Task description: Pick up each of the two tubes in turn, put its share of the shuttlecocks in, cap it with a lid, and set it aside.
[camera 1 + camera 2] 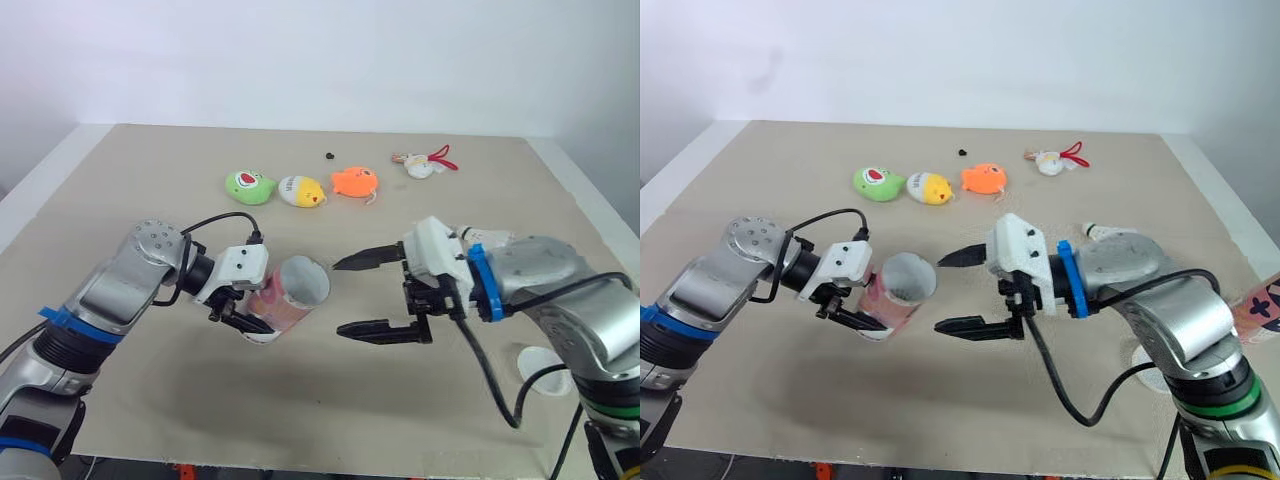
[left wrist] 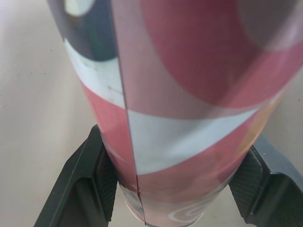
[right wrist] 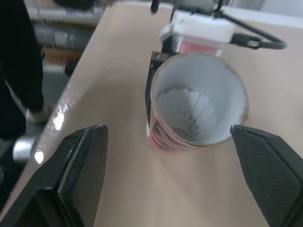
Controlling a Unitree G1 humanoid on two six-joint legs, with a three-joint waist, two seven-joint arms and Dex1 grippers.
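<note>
Head views: the left gripper is clamped on the lower end of the pink tube, which it holds tilted above the beige table, open mouth turned toward the right gripper. We note the tube's shadow on the table beneath it. The right gripper is level with the tube mouth and just beside it, not touching; its two black fingers are spread wide, one above the other, with nothing between them. A white lid lies on the table by the right arm, partly hidden behind it. At the far side of the table a green toy, a yellow toy and an orange toy sit in a row, well apart from both grippers. Left wrist view: we see the tube wall close up, in pink, white and dark patches, with both fingers pressed against its opposite sides. Right wrist view: the right gripper's fingers stand far apart at either side and grip nothing; between them we look straight into the tube mouth, where one white shuttlecock sits deep inside, feathers toward the opening.
</note>
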